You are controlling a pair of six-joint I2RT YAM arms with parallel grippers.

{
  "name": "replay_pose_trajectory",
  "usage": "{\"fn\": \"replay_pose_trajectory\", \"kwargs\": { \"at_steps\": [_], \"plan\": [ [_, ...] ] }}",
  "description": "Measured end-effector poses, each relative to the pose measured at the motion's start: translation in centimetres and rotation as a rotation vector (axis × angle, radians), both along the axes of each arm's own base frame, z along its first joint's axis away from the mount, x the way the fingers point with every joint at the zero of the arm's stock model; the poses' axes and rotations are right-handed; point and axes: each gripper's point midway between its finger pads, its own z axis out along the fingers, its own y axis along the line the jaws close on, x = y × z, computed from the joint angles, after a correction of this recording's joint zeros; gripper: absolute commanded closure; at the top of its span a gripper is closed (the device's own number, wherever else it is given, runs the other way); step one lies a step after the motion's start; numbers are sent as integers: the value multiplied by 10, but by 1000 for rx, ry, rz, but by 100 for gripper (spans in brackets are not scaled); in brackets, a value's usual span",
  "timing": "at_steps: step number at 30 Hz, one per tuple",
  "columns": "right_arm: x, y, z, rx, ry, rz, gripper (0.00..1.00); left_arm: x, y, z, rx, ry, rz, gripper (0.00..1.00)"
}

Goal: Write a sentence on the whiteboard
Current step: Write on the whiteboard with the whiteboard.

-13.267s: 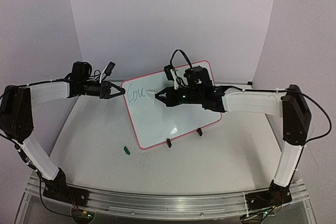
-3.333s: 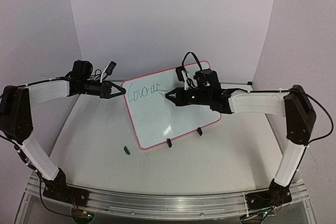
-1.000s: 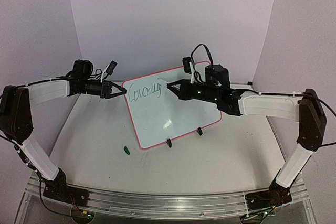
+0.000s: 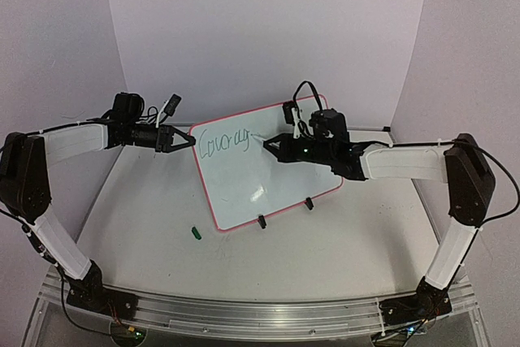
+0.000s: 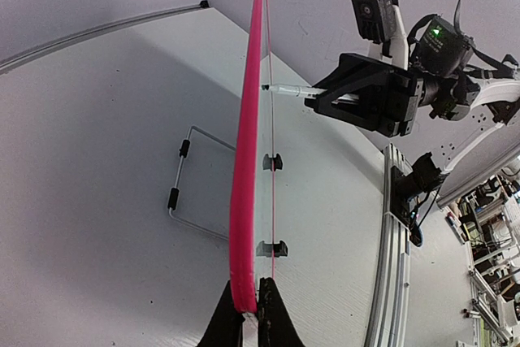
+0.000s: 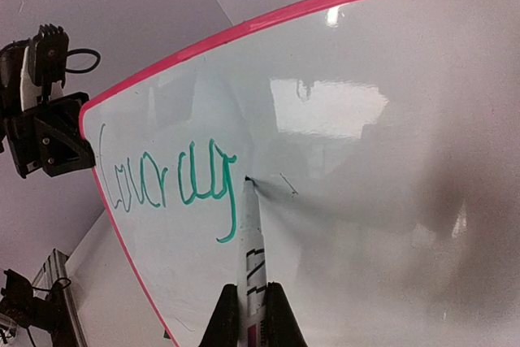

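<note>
The whiteboard (image 4: 272, 188) stands tilted on two black clip feet, its red-pink frame seen edge-on in the left wrist view (image 5: 246, 160). My left gripper (image 4: 189, 141) (image 5: 248, 308) is shut on the board's left edge. The sentence (image 4: 225, 143) (image 6: 166, 178) reads "Courag" in green cursive along the top left. My right gripper (image 4: 272, 146) (image 6: 252, 302) is shut on a white marker (image 6: 253, 237) (image 5: 289, 89). The marker's tip rests against the board just right of the "g".
A small green cap (image 4: 195, 232) lies on the table in front of the board's lower left corner. A wire stand (image 5: 180, 193) sits behind the board. An aluminium rail (image 4: 244, 313) runs along the near edge, and pale walls close in the back and sides.
The writing grew from "Cou" to "Courag". Over the last second my right gripper came down and left from a raised spot, bringing the marker tip to the board beside the "g". The left arm stayed put.
</note>
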Motion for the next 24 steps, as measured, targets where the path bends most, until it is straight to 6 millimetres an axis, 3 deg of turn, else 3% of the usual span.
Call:
{"fn": "replay_pose_trajectory", "kwargs": {
  "at_steps": [24],
  "plan": [
    [6, -4, 3, -4, -11, -29, 100, 0, 0, 0, 1, 1, 1, 100]
  ]
}}
